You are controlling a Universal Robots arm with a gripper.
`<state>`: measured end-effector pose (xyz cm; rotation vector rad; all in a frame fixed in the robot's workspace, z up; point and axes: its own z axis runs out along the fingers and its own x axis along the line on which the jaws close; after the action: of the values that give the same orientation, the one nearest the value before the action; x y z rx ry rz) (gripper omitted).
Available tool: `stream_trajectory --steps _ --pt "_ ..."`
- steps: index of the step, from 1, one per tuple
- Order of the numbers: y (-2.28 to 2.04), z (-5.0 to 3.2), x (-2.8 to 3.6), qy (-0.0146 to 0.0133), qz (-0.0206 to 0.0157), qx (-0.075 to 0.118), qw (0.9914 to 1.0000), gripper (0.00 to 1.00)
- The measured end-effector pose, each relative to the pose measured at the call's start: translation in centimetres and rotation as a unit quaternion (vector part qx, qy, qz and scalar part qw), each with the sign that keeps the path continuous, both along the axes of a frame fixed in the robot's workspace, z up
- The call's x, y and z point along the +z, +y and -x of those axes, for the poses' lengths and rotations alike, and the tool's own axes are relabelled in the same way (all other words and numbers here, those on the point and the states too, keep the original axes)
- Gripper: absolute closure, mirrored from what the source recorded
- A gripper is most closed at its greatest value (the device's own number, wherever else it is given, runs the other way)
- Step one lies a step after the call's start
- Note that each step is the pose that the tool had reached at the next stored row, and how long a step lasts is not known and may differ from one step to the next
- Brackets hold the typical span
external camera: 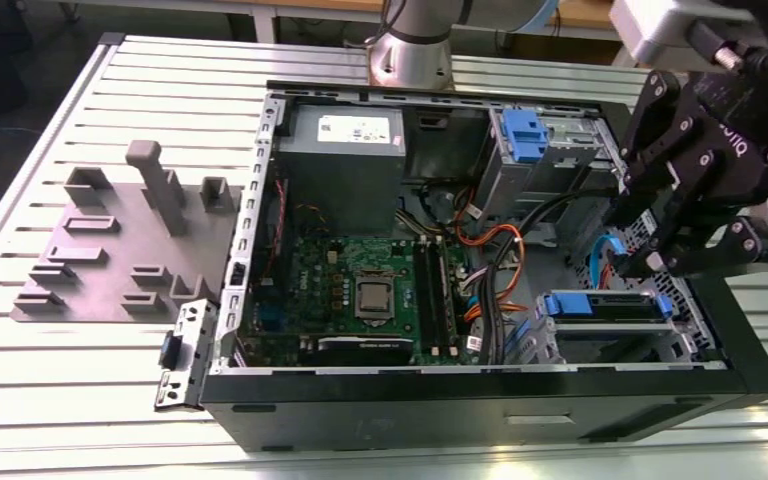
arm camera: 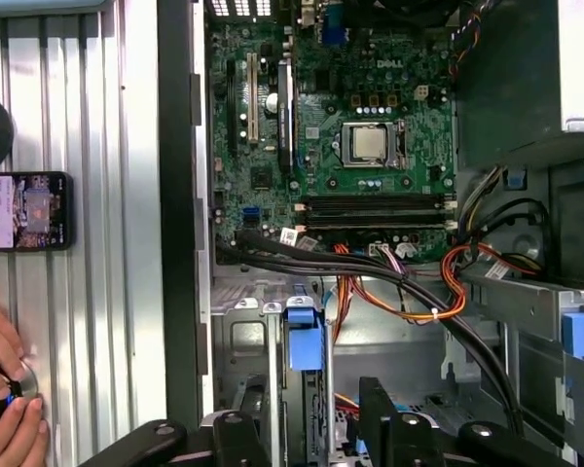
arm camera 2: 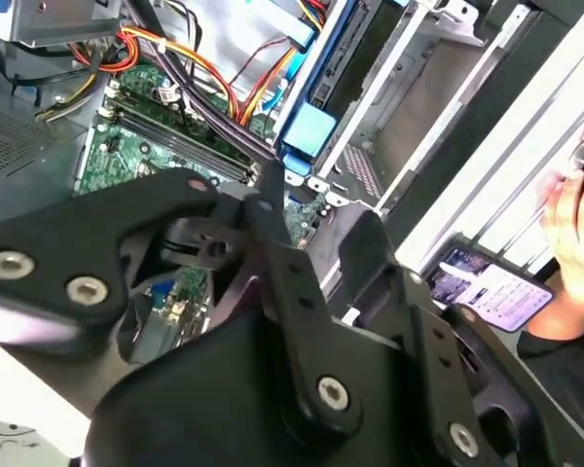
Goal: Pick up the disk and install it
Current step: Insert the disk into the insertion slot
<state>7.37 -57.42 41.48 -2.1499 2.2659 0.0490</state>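
Exterior view, open computer case (external camera: 244,250), disk (external camera: 604,306) seated in bay, gripper (external camera: 671,262) above.

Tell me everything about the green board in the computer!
The board lies flat inside the open black case, next to a grey box. It looks like a green circuit board dotted with small parts. A square silver chip sits near its middle, with long black slots beside it. Orange and black cables run past the slots.
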Motion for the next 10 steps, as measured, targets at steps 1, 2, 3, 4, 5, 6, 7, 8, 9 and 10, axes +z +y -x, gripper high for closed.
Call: stream_trajectory --steps 1,2,3,4,5,6,7,8,9,10 --pt "0.0 0.0 -0.17 0.0 0.0001 0.0 1.0 0.51" --pt "0.0 0.0 -0.35 0.0 0.0001 0.0 1.0 0.58" --pt "0.0 0.0 -0.53 0.0 0.0002 0.0 1.0 0.58" --pt "0.0 0.0 -0.73 0.0 0.0001 0.0 1.0 0.64" --pt "0.0 0.0 -0.91 0.0 0.0001 0.0 1.0 0.69" --pt "0.0 0.0 -1.09 0.0 0.0001 0.0 1.0 0.69" --pt "0.0 0.0 -1.26 0.0 0.0001 0.0 1.0 0.75" --pt "0.0 0.0 -1.44 0.0 0.0001 0.0 1.0 0.81" --pt "0.0 0.0 -1.74 0.0 0.0002 0.0 1.0 0.81" --pt "0.0 0.0 -1.92 0.0 0.0001 0.0 1.0 0.87"
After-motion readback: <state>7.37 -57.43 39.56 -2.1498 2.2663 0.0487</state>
